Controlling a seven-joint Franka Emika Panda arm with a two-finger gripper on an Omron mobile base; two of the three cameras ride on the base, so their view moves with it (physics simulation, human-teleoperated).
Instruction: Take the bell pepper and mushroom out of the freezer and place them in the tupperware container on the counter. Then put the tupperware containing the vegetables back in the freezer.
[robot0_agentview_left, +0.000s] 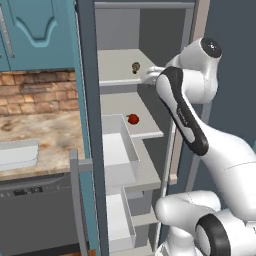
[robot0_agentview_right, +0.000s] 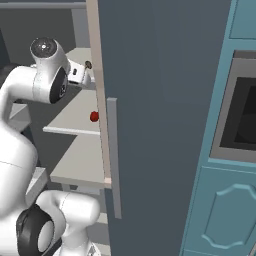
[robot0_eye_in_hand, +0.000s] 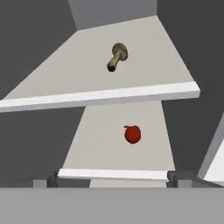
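The freezer stands open. On its upper shelf lies the tan-brown mushroom on its side. One shelf lower sits the small red bell pepper, also visible past the door edge. My gripper hovers in front of the upper shelf, a short way back from the mushroom, open with nothing between its fingers. In the left base view its hand sits just right of the mushroom. The pale tupperware container rests on the counter to the left.
White door bins jut out below the pepper's shelf. The freezer door with its grey bar handle stands to the arm's left. A dark dishwasher sits under the counter. An oven is set in the teal cabinets.
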